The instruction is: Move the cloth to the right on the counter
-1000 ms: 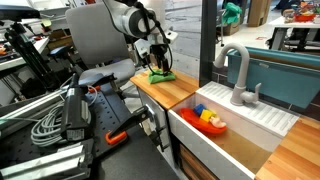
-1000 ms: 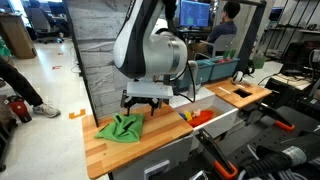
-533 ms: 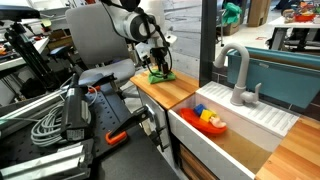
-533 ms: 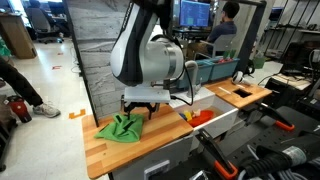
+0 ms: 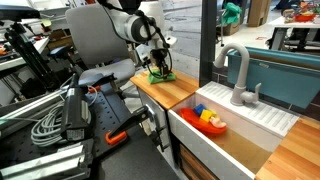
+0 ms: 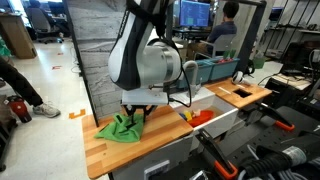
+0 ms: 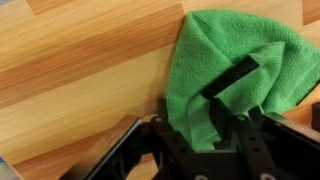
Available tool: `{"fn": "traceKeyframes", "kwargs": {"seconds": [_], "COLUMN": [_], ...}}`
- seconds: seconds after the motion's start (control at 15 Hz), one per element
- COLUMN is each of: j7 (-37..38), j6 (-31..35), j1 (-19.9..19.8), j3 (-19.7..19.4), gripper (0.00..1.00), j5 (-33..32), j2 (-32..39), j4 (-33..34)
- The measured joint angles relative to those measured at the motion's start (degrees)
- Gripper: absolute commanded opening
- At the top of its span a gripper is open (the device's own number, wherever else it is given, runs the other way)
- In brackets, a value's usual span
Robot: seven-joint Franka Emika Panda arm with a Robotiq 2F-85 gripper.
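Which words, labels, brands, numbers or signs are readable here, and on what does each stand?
No text can be read in any view.
Monitor in an exterior view: screen content too small and blurred to read.
Green cloth and wooden counter in the wrist view: no label or print visible.

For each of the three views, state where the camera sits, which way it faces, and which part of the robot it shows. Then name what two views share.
Exterior view: beyond the sink, looking along the counter past the faucet to the cloth; shows arm and pincer.
Exterior view: in front of the counter, facing it; the arm fills the middle.
Wrist view: above the counter, looking down; shows the closing pincer.
Shared: all three show the cloth at the pincer.
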Motion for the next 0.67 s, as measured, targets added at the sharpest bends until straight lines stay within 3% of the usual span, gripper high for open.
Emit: {"fn": "traceKeyframes", "kwargs": {"seconds": [0.13,0.67], "j7": [0.01,0.01], "j6": [-0.02,-0.14], "j1": [0.18,0.44], "j3": [-0.17,-0.40], "gripper": [0.01,0.00], "j5": [-0.02,-0.05], "j2": [0.26,0.46], "j4": [0.29,0.55]}}
